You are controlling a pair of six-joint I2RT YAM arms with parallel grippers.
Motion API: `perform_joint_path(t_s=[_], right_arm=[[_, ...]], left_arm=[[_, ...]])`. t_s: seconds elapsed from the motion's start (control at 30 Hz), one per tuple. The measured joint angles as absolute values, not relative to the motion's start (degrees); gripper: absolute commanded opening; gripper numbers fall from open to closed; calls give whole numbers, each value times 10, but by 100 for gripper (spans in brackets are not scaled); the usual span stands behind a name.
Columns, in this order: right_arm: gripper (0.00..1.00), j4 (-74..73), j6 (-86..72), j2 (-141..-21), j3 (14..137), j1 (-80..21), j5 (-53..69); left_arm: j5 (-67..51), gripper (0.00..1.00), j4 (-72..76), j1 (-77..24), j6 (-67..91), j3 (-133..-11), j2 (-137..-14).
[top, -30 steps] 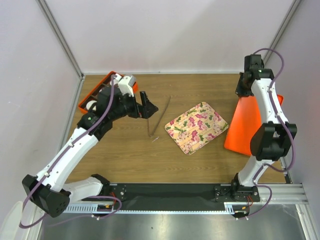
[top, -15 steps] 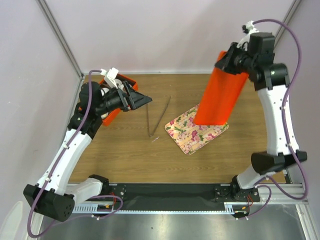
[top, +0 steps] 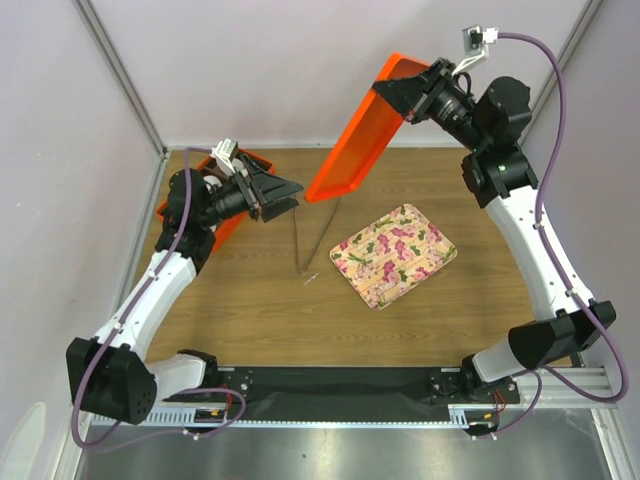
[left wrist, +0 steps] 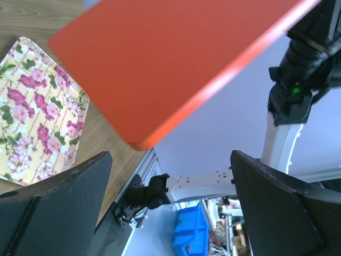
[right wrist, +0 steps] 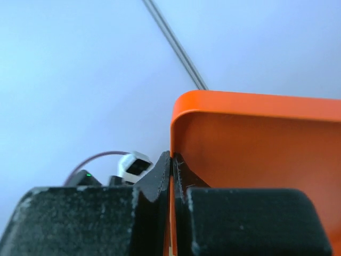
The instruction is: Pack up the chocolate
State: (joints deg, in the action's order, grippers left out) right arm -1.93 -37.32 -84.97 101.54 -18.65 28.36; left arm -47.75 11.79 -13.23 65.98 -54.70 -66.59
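A: Starting big, what fills the space above the table (top: pixel 250 300)?
B: The orange tray (top: pixel 355 140). It hangs tilted in the air toward 12 o'clock, its low corner over the boards. The right gripper (top: pixel 425 95) carries it, fingers (right wrist: pixel 80 218) pinched together on the rim. I judge that is the only way to hold so flat a thing by one edge.
A: And below?
B: The flowered tray (top: pixel 393 255) lies flat just 3 o'clock of centre with nothing on it, probably laid out to receive pieces. An orange bin (top: pixel 258 162) stands at 10 o'clock, mostly hidden by the left arm.
A: The left gripper (top: pixel 280 190)?
B: It is off the table at the bin's 3 o'clock side, fingers (left wrist: pixel 58 202) spread wide and holding nothing. It faces the orange tray, perhaps to take or steady it.
A: Smaller things?
B: Thin tongs (top: pixel 322 230) lie at 9 o'clock of the flowered tray, well apart from both grippers.
A: The chocolate?
B: No view shows it. It may sit in the bin behind the arm, but I cannot tell. Packing looks not yet begun.
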Motion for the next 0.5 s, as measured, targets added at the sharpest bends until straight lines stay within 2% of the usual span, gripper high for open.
perform_joint_path(t_s=[0.3, 0.5], right_arm=[[0, 169, -413, -830, 973, -190, 297], [0, 220, -416, -829, 943, -189, 301]], left_arm=[[-484, 100, 208, -124, 752, -541, -726], [-498, 100, 376, -122, 890, -501, -781]])
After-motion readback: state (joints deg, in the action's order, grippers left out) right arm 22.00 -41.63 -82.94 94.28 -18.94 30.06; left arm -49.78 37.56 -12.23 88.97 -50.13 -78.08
